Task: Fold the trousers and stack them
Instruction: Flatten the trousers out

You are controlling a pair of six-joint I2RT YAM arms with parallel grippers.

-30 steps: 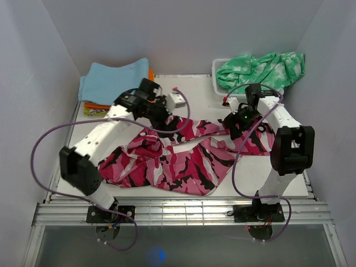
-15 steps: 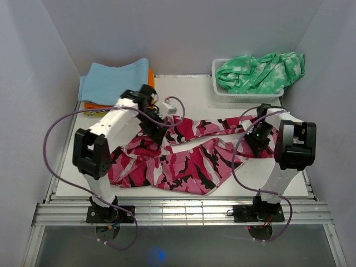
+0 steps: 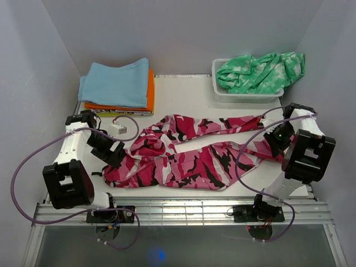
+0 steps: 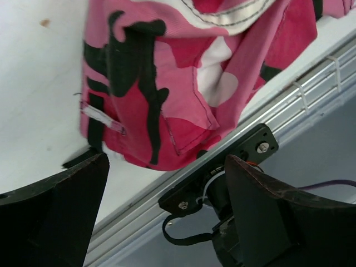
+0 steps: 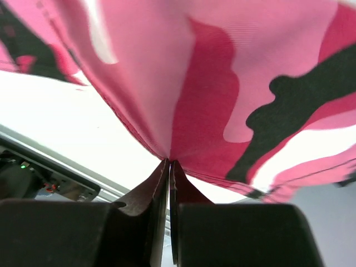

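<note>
**Left gripper gaping wide, right gripper pinching the trousers**

At the far-left corner of the white table (image 3: 183, 94), a folded light blue cloth (image 3: 114, 83) is lying on top of a folded orange cloth (image 3: 149, 92). Just in front of that stack, a small white box (image 3: 118, 129) with a purple cable is sitting on the left arm's wrist.

The left gripper (image 3: 114, 154) is hanging low near the near-left corner, at the left end of the trousers. Its fingers (image 4: 50, 211) are standing wide apart and gripping nothing. In the left wrist view the corner of the fabric is showing between them, and contact cannot be told.

The large pink camouflage trousers (image 3: 189, 164), blotched hot pink, pale pink, white and black, are lying spread across the middle of the table. The bunched end is reaching toward the near edge on the left, and two legs are running out to the right edge.

At the far-right corner, a white plastic basket (image 3: 245, 95) is holding a crumpled green-and-white tie-dye garment (image 3: 258, 72).

The right gripper (image 3: 276, 142) is sitting at the right edge on the leg ends. Its fingers are closing tight on a fold of the trousers (image 5: 222, 83), and the fabric is lifting off the table at the pinch.
</note>
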